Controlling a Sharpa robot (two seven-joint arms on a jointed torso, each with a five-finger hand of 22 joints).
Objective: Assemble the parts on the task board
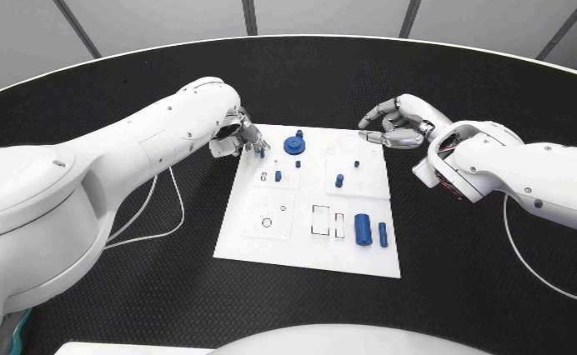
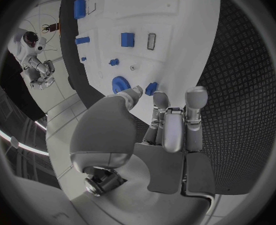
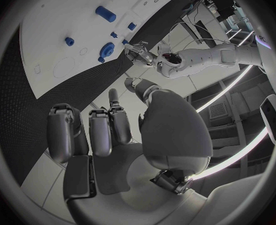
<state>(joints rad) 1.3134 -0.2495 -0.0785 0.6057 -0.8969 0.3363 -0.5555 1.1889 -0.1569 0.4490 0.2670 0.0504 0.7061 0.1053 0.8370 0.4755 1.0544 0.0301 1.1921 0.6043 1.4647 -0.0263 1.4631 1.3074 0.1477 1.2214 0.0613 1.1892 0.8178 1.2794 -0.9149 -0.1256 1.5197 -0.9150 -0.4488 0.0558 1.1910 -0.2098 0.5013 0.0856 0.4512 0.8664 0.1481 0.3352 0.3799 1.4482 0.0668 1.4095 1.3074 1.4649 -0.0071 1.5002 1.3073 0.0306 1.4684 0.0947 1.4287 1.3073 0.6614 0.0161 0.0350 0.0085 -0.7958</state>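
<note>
The left robot hand (image 1: 237, 137) is about to pinch a small blue part (image 1: 261, 152) at the far left corner of the task board (image 1: 301, 247). The right robot hand (image 1: 403, 122) hovers beyond the far right corner, fingers curled on nothing. A thin pinch could let the part tilt and jam at its hole.

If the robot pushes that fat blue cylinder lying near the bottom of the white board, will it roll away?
Probably: the fat blue cylinder lies on its round side on the flat white board, so a sideways nudge could roll it. It looks stiff, likely light.
</note>
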